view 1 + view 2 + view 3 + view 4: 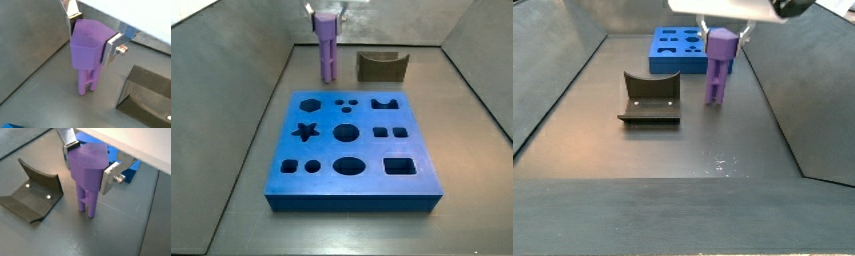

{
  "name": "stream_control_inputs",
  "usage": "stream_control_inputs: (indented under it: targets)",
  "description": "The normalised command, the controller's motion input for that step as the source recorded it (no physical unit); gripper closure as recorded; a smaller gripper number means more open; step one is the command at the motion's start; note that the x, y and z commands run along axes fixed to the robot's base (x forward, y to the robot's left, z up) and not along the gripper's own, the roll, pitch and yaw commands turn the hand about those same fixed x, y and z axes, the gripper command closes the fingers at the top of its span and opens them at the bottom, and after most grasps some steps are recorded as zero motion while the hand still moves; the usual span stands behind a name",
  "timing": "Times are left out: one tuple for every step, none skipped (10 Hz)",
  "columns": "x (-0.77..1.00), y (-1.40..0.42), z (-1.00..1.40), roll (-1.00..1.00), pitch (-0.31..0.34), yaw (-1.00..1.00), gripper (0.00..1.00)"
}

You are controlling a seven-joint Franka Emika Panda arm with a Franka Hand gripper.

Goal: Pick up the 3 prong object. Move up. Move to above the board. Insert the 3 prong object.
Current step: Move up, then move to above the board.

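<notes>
The 3 prong object (87, 50) is a tall light-purple peg with a hexagonal head and narrow prongs pointing down. It stands upright in both wrist views, and its prong tips are at or just above the grey floor (89, 210). My gripper (90, 37) is shut on its head, one silver finger (110, 177) on each side. In both side views the peg (327, 45) (720, 65) hangs under the gripper (329, 12), beyond the far end of the board (352, 150) in one and in front of the board in the other. The board is bright blue with dark cutouts and lies flat (680, 50).
The fixture (649, 100), a dark L-shaped bracket, stands on the floor beside the peg; it also shows in a side view (380, 66) and both wrist views (30, 193) (147, 95). Grey walls (251, 60) enclose the floor on the sides.
</notes>
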Motion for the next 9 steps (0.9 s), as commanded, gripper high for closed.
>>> stream_control_inputs:
  targets:
    - [0.0,0.05,0.71,0.01,0.038,0.02,1.0]
    - [0.01,0.03,0.51,0.02,0.052,0.0,1.0]
    - [0.01,0.03,0.35,0.03,0.064,-0.01,1.0]
    - [0.02,0.02,0.18,0.04,0.076,-0.01,1.0]
    - [-0.1,-0.57,1.0,-0.07,0.194,-0.12,1.0]
    - [-0.1,-0.56,1.0,-0.06,0.197,-0.1,1.0]
    - [-0.09,-0.47,1.0,-0.05,0.153,-0.05,1.0]
    - [-0.06,-0.34,1.0,-0.05,0.115,-0.02,1.0]
    - [-0.04,-0.3,1.0,-0.05,0.107,0.0,1.0]
